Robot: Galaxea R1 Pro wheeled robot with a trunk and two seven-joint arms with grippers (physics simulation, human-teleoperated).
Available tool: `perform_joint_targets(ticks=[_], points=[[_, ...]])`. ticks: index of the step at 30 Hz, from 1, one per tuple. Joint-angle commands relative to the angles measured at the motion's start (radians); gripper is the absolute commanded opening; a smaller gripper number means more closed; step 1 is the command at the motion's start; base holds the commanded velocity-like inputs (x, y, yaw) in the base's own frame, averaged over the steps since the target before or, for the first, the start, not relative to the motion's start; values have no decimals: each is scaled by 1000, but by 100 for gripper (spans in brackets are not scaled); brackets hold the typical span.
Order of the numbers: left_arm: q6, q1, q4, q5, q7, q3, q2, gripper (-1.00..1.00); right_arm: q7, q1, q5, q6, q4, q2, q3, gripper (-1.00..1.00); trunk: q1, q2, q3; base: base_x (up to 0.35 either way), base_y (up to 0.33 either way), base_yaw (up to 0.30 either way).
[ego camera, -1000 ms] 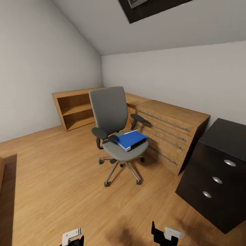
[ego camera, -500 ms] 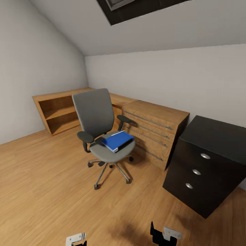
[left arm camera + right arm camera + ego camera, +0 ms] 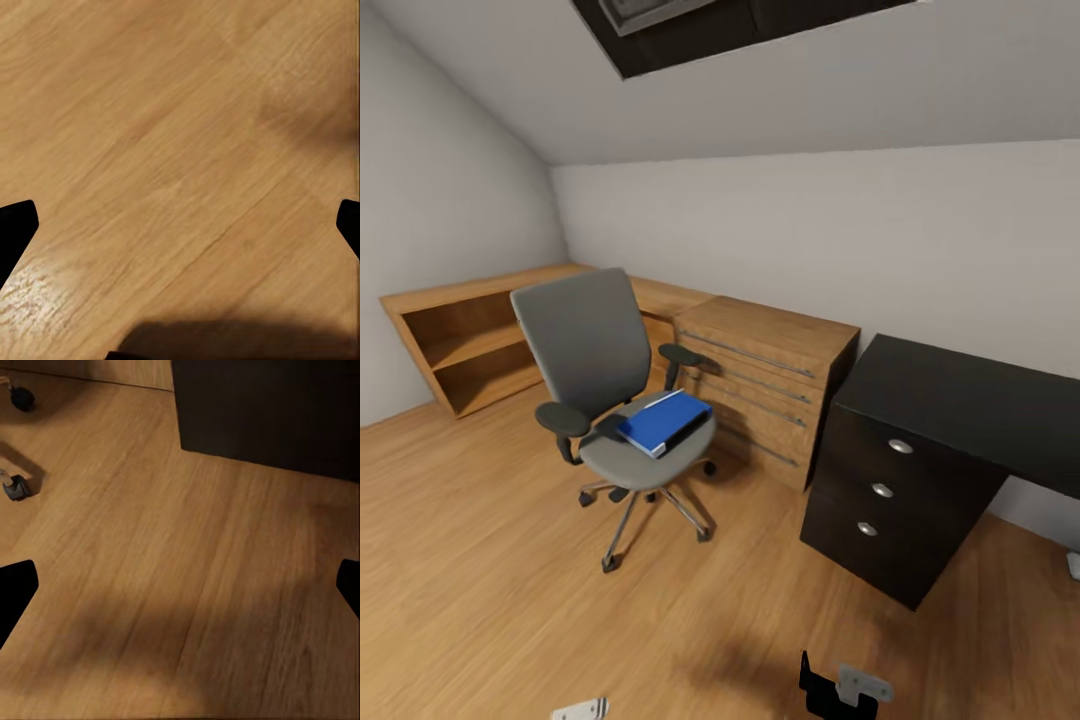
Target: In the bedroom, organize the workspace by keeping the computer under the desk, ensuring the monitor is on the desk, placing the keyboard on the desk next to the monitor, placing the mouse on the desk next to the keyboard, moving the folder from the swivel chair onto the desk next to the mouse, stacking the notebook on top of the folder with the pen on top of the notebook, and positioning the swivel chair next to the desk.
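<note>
My left gripper [image 3: 180,225] and my right gripper [image 3: 180,585] both hang above the wooden floor [image 3: 510,600] with their fingers spread wide and nothing between them. The swivel chair [image 3: 600,370] stands on the floor ahead and to my left, and the blue folder [image 3: 663,421] lies flat on its seat. To its right, past a wooden drawer chest [image 3: 765,385], is the black counter [image 3: 960,390] with its three-drawer unit.

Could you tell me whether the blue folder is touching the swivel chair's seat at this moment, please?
Touching. The head view shows the folder lying flat on the swivel chair, on its grey seat, with no gap beneath it.
</note>
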Motion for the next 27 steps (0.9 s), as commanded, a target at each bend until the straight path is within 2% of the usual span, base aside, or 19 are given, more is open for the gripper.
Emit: perform_joint_targets(ticks=[1, 13, 19, 20, 21, 23, 25, 27], points=[[2, 0, -1, 9, 7, -4, 1, 100, -6, -1, -4, -2, 2, 0, 8, 100, -4, 7, 2, 0, 0, -294], [1, 0, 47, 9, -4, -5, -8, 100, -6, -1, -3, 1, 9, 0, 10, 100, -50, 91, 40, 0, 0, -283], [-7, 0, 50, 7, -6, -5, -13, 100, -6, -1, -3, 4, 9, 0, 11, 100, -73, 133, 59, 0, 0, -76], [-76, 0, 52, 8, -6, -5, -14, 100, -6, -1, -4, 5, 9, 0, 11, 100, -77, 140, 62, 0, 0, -9], [-106, 0, 54, 8, -6, -5, -14, 100, -6, -1, -4, 6, 9, 0, 11, 100, -81, 147, 65, 0, 0, -6], [-134, 0, 58, 7, -6, -6, -14, 100, -6, -1, -3, 6, 9, 0, 12, 100, -88, 161, 71, 0, 0, -4], [-198, 0, 75, 6, -6, -6, -14, 100, -6, -1, -4, 6, 9, 0, 11, 100, -88, 161, 71, 0, 0, -2], [-217, 0, 79, 5, -6, -5, -14, 100, -6, -1, -4, 6, 9, 0, 11, 100, -88, 161, 71, 0, 0, 0]])
